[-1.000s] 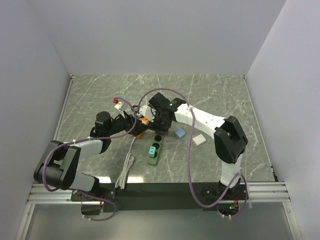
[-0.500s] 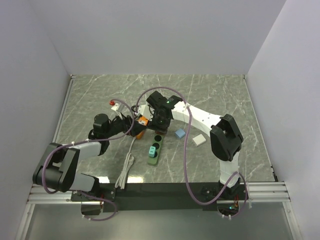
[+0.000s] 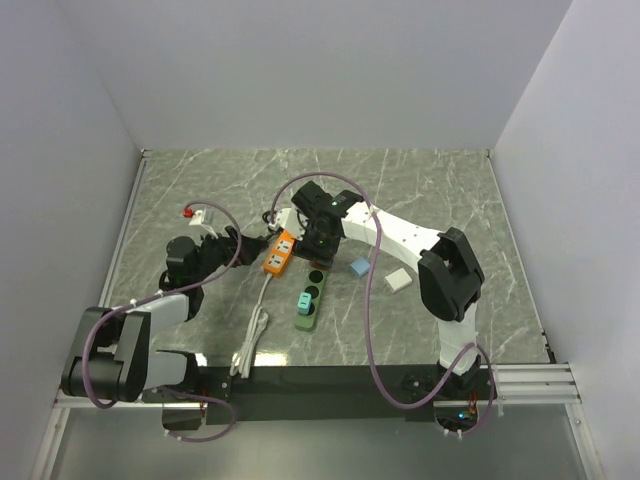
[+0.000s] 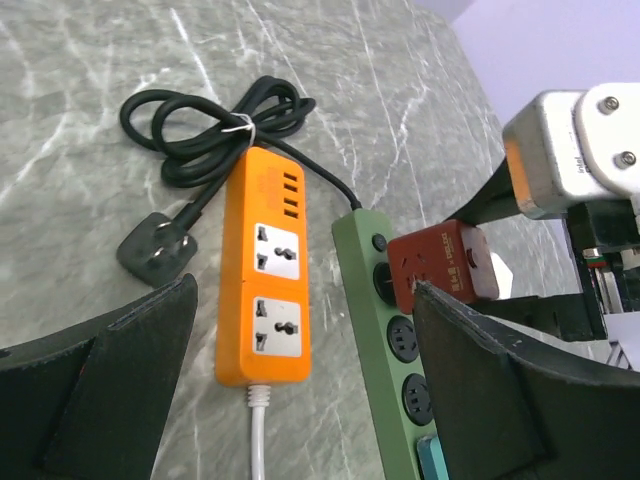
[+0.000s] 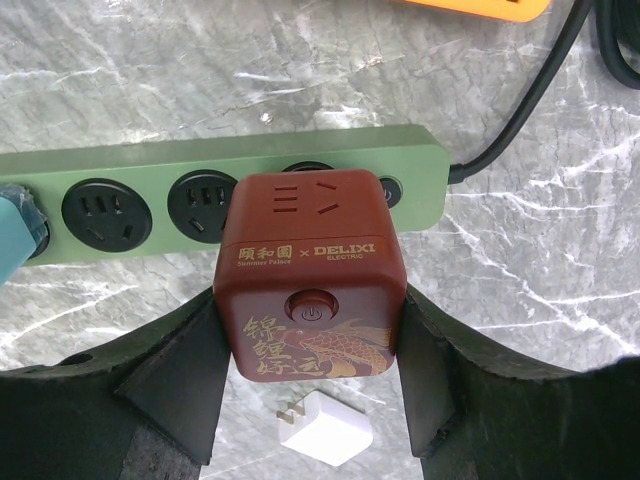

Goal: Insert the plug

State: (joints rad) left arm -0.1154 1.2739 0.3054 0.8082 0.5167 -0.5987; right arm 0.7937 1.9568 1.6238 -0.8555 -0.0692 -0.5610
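A dark red cube plug [image 5: 310, 270] with a gold fish print is held between the fingers of my right gripper [image 5: 310, 335]. It sits over the end socket of the green power strip [image 5: 150, 190], beside the strip's switch. I cannot tell whether its pins are seated. In the top view the right gripper [image 3: 318, 246] is at the far end of the green strip [image 3: 310, 295]. My left gripper [image 4: 305, 290] is open and empty, back from the orange power strip [image 4: 265, 270]. It shows at the left in the top view [image 3: 238, 245].
A teal plug [image 3: 303, 300] sits in the green strip's near end. A blue block [image 3: 360, 267] and a white charger [image 3: 398, 279] lie right of it. A black cable bundle and plug [image 4: 155, 250] lie beside the orange strip, and its white cord [image 3: 255, 335] runs toward the near edge.
My left gripper has moved away from the orange strip and pulled back to the left. The orange strip now lies uncovered. The right gripper with the red cube has barely moved.
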